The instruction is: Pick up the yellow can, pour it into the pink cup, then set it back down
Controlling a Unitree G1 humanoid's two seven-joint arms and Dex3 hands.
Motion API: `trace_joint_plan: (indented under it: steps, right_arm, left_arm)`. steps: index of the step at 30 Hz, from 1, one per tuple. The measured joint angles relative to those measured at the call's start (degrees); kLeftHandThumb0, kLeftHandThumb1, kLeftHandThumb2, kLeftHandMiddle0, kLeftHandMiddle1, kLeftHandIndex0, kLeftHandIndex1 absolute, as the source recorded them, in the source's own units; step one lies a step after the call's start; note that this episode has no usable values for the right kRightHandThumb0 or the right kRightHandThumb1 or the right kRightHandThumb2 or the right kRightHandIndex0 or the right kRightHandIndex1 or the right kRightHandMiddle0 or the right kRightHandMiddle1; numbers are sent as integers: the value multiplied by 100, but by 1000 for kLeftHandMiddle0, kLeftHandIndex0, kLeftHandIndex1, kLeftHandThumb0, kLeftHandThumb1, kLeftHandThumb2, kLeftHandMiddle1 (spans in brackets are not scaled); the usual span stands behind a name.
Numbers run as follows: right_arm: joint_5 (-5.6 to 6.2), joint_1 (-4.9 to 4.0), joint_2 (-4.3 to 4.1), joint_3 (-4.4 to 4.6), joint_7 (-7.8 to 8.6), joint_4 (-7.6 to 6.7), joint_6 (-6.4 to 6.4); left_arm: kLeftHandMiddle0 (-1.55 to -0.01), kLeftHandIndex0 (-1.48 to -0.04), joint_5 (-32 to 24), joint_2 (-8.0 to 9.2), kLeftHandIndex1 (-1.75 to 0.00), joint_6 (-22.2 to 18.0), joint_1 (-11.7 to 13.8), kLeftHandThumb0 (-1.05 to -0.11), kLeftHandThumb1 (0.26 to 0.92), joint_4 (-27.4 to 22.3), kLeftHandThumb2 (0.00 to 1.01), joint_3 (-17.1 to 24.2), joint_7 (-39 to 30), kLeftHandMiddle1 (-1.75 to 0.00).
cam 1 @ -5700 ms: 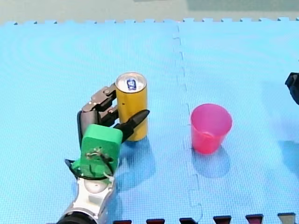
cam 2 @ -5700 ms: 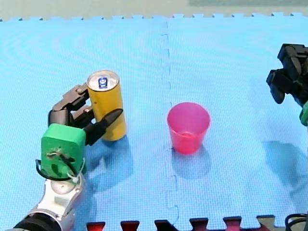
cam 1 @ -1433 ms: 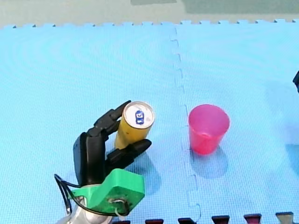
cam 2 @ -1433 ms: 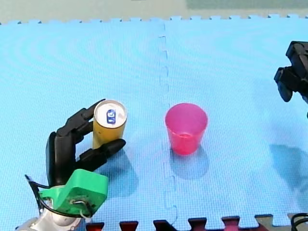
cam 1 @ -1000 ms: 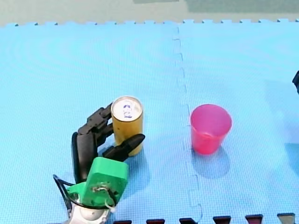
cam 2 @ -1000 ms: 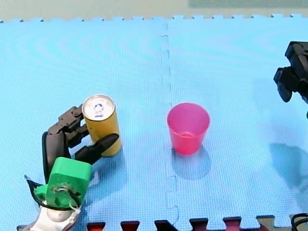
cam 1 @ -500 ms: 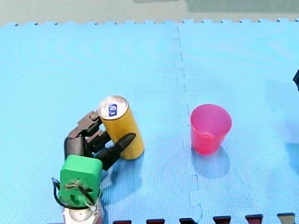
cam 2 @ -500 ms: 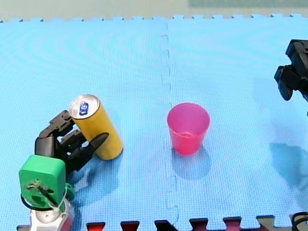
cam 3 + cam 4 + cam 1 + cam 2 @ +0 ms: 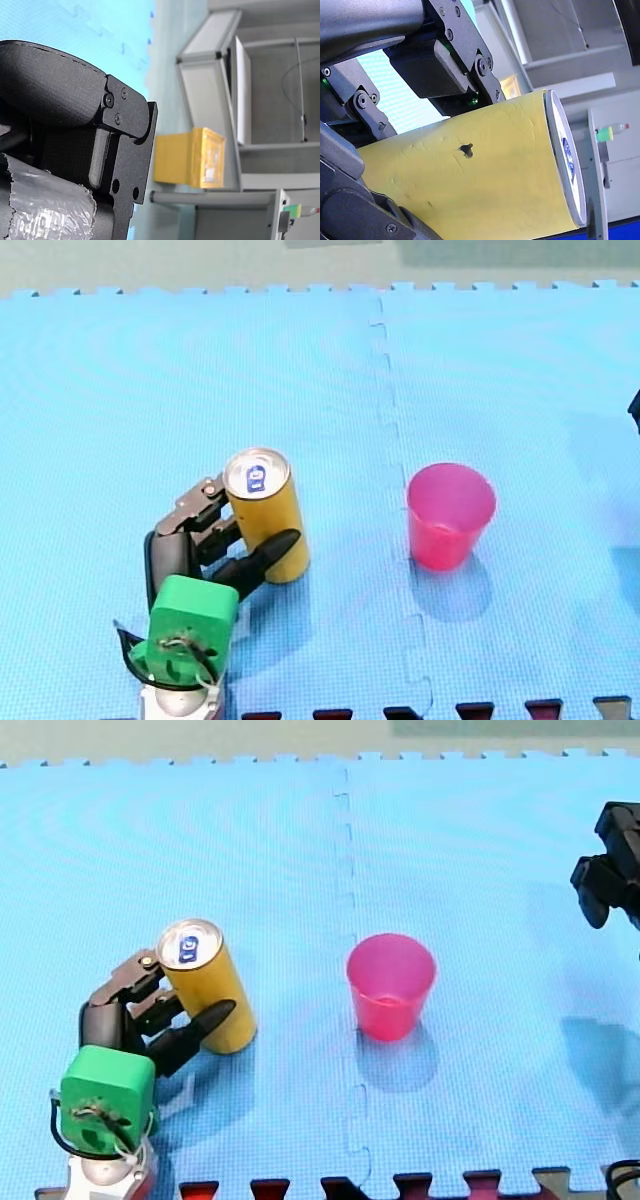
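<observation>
Yellow can [image 9: 268, 522] nearer upright than before, left hand [image 9: 192, 552] clasped around it, pink cup [image 9: 450, 515] apart, right hand [image 9: 612, 860] at right edge

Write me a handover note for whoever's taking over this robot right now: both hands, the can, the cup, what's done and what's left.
Left hand: shut on the yellow can, low over the front left of the blue mat.
Right hand: at the far right edge, away from both things.
Can: tilted, top leaning away from the cup, base at or close to the mat.
Pink cup: upright, to the can's right, nothing touching it.
Done: the can is gripped. Whether it has been poured cannot be told.
Left: if not yet poured, carry it over the cup and pour; then stand it upright and let go.
</observation>
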Motion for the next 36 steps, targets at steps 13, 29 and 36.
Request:
trace_joint_plan:
  steps: [13,29,36]
  right_arm:
    - [-59,9,1,53,-48,-3,-19]
    - [-95,9,-7,85,-105,-1,-29]
    - [-92,9,-13,77,-88,1,-28]
  left_arm:
    - [-577,-446,1110,233,0,419,-71,-742,714,-39,0,-657,1840,0]
    - [-187,-124,289,120,0,571,-75,-1048,754,13,19,-340,659,0]
    - [-161,-115,273,127,0,624,-75,-1048,782,10,22,-347,489,0]
